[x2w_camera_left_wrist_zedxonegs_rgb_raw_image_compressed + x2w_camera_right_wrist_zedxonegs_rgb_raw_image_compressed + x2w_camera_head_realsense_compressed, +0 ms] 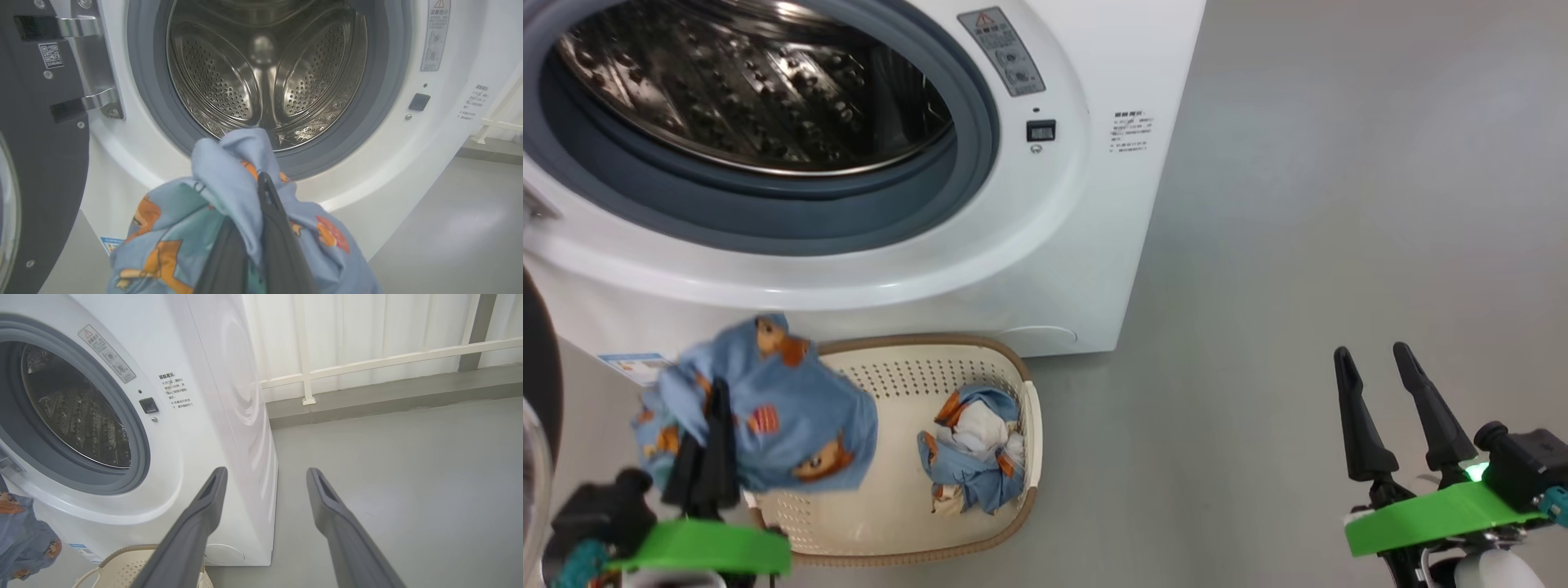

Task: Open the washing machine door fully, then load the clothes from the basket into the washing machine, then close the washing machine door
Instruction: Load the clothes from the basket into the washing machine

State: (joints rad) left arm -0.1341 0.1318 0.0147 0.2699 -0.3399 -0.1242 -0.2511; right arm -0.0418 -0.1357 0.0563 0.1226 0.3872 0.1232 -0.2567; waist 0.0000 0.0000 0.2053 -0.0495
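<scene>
The left claw [716, 425] pinches one soft, light bundle [784, 408], which sags loosely; the right claw [1372, 359] gapes empty. The other bundle [976, 453], in the basket [915, 367], looks best pinched deep on a raised fold.

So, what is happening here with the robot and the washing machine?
The robot is loading laundry. The washing machine door stands open. The left end effector is shut on a blue printed bundle, held up in front of the washing machine, below the drum opening. A second bundle lies in the basket. The right end effector is open and holds nothing, off to the side over the floor.
</scene>
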